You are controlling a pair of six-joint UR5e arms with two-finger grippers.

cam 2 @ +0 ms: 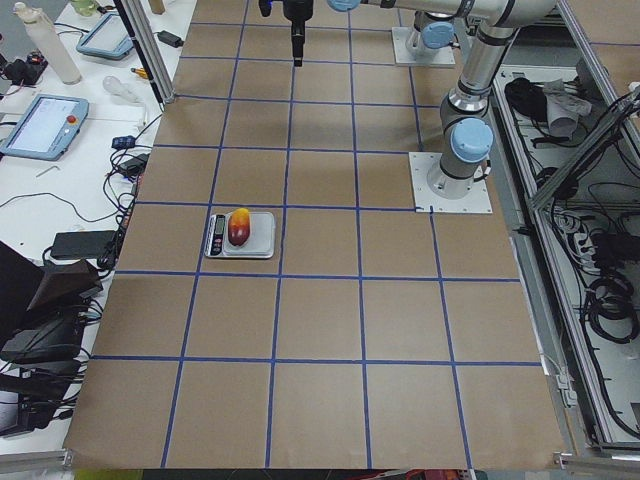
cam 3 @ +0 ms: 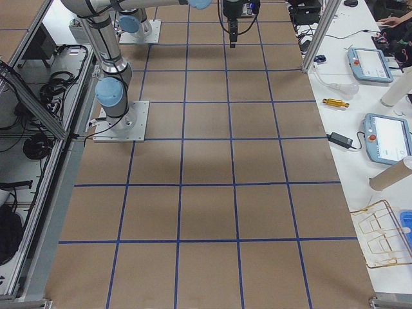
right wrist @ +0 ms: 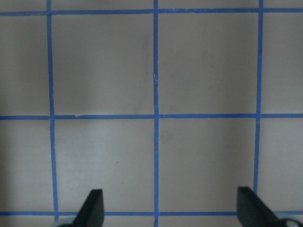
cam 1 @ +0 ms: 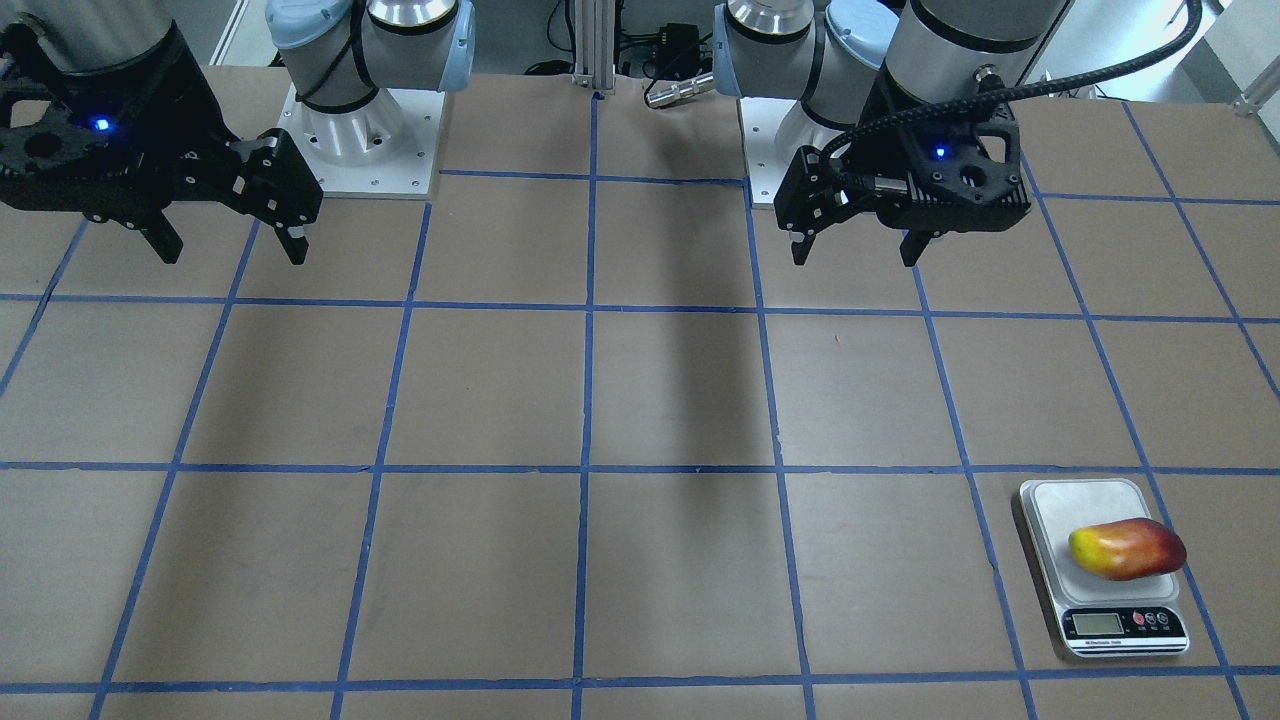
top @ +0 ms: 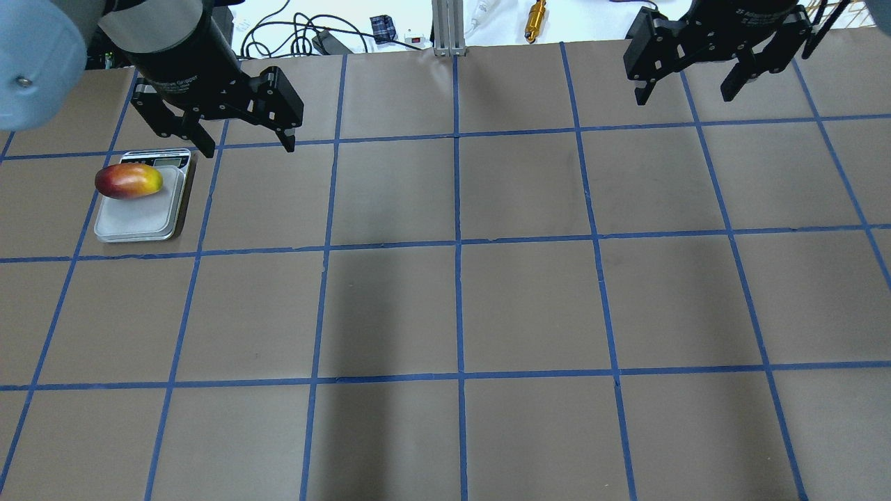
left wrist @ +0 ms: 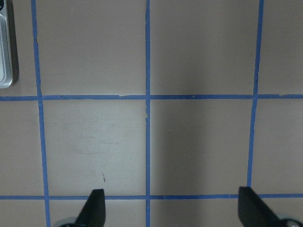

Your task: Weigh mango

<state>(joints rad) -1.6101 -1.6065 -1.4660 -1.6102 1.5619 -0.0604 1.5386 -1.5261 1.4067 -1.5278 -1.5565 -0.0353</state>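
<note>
The mango, yellow at one end and red-orange at the other, lies on its side on the silver scale, close to the display. It also shows in the overhead view on the scale, and in the exterior left view. My left gripper is open and empty. It hangs above the table just right of the scale in the overhead view, apart from it, and also shows in the front view. Its wrist view shows only the scale's edge. My right gripper is open and empty, far off on the other side.
The two arm bases stand at the robot's edge of the table. An aluminium post, a gold cylinder and cables lie beyond the far edge. Brown paper with blue tape lines covers the table.
</note>
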